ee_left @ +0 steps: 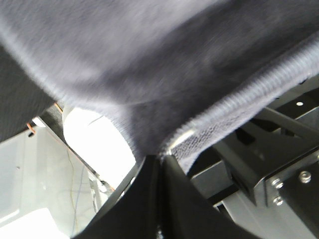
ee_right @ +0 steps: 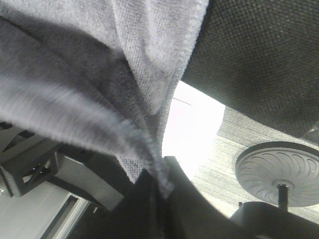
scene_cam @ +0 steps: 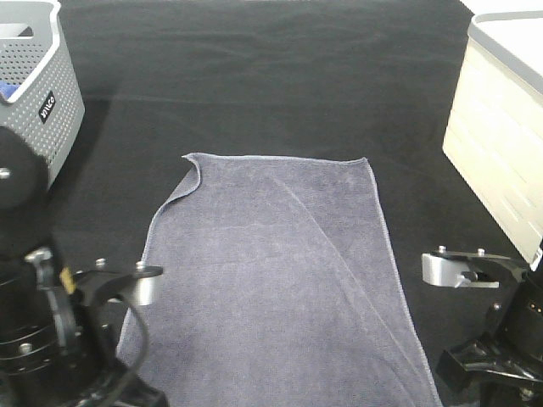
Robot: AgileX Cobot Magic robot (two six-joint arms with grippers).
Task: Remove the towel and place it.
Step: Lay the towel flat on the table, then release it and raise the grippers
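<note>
2 black arms [scene_cam: 34, 348]; silver wrist brackets [scene_cam: 462, 270] with screws [scene_cam: 441, 249]; black cable [scene_cam: 146, 343].

Counter [scene_cam: 254, 76] is viewed from high up behind both arms, facing down and forward, with the towel [scene_cam: 271, 271] framed at mid-distance. Wrist views are taken very close, sighted along the left tool [ee_left: 160, 162] and right tool [ee_right: 162, 177] onto the towel hem. The towel and the black cloth are shared by all views.

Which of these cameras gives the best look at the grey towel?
The exterior high view: the towel is spread nearly whole over the black cloth, one far corner folded. The wrist views show only blurred close-ups of its edge pinched in the left pincer and right pincer.
</note>
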